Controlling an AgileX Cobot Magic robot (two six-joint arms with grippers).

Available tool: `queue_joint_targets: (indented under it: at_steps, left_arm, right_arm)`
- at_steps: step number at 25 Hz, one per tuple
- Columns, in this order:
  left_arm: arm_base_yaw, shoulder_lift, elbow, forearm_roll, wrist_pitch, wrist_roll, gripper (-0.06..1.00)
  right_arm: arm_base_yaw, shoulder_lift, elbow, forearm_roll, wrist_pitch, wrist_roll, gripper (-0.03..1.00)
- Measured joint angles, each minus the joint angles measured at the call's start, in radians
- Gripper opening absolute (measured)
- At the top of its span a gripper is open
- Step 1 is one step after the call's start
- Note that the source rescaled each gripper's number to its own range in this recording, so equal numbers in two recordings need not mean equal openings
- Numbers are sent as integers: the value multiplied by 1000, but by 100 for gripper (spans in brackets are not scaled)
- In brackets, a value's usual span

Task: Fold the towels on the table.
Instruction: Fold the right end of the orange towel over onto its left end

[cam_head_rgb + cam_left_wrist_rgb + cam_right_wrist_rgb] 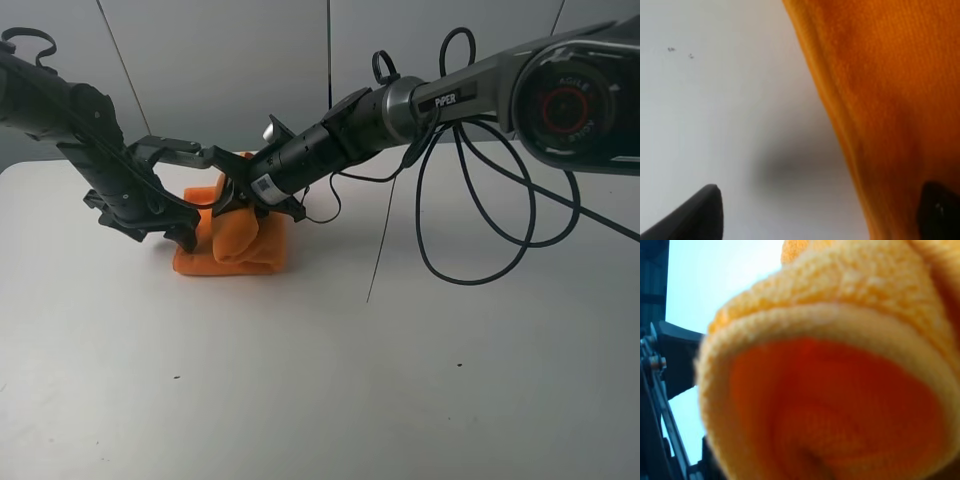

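A large plain white matte tabletop (320,380) fills most of the high view. It is evenly lit and bare apart from a few tiny dark specks (671,49), and its rounded far corner shows at ten o'clock. Behind it stands a pale grey panelled wall (200,60) with thin vertical seams.

The bright orange fuzzy microfibre cloth (240,245) lies towards ten o'clock from the tabletop's middle, partly folded, with a thick rolled flap raised over its flat lower layer.

The left end effector (200,195) sits at the cloth's nine o'clock side with its jaws spread wide. In the left wrist view one dark finger (690,215) is over bare tabletop and the other (940,215) is over the orange fabric, with the cloth's hemmed edge running between them.

The right end effector (242,203) reaches in from between two and three o'clock across the middle and is pinched narrow on the raised flap. Its wrist view is filled by the blurred, doubled-over orange pile (840,390).

A black cable (480,240) hangs from the right arm in loops over the tabletop at the cloth's three o'clock side.
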Motion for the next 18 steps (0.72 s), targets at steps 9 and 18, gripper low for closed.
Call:
queue_joint_targets:
  at_steps: [9, 18]
  left_arm:
    - [0, -44, 1, 19, 23, -11, 100]
    - [2, -61, 1, 63, 96, -48, 100]
  right_arm:
    - [0, 0, 0, 0, -2, 0, 8]
    - [0, 0, 0, 0, -2, 0, 8]
